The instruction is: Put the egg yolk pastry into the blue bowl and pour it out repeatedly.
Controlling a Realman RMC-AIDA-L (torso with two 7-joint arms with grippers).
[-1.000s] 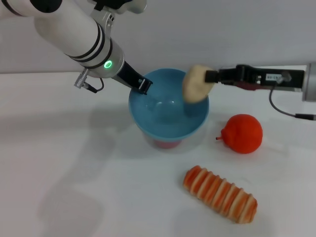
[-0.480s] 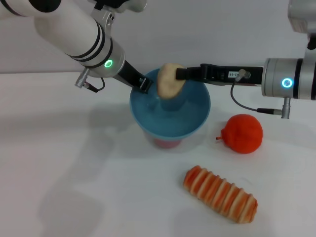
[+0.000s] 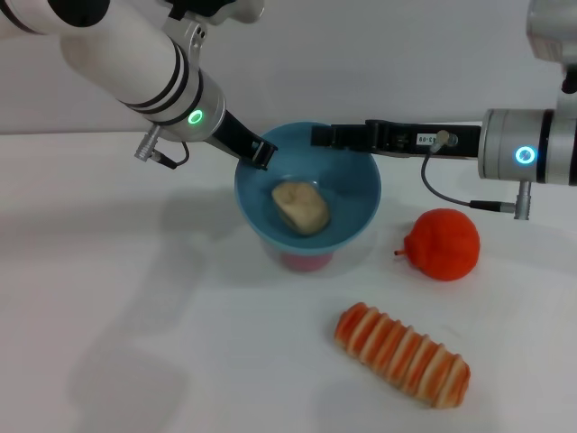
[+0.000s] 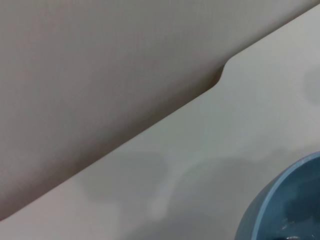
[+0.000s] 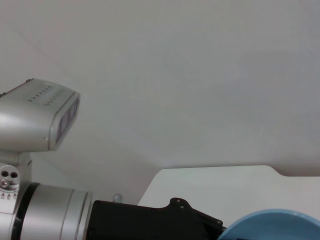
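The egg yolk pastry (image 3: 300,207), a pale beige lump, lies loose inside the blue bowl (image 3: 356,212). My left gripper (image 3: 262,152) is shut on the bowl's far-left rim. My right gripper (image 3: 319,135) reaches in from the right and hovers open over the bowl's far rim, with nothing between its fingers. A slice of the bowl's rim (image 4: 272,205) shows in the left wrist view. Another slice of the rim (image 5: 270,226) shows in the right wrist view, beside the left arm's black gripper body (image 5: 150,222).
An orange fruit (image 3: 443,244) sits on the white table (image 3: 135,316) to the right of the bowl. A striped orange-and-cream bread (image 3: 403,354) lies nearer the front. Something pink (image 3: 302,262) shows under the bowl's near edge.
My right gripper carried the pastry leftward over the bowl and let it go. The pastry dropped into the bowl. The left gripper kept its hold on the rim.
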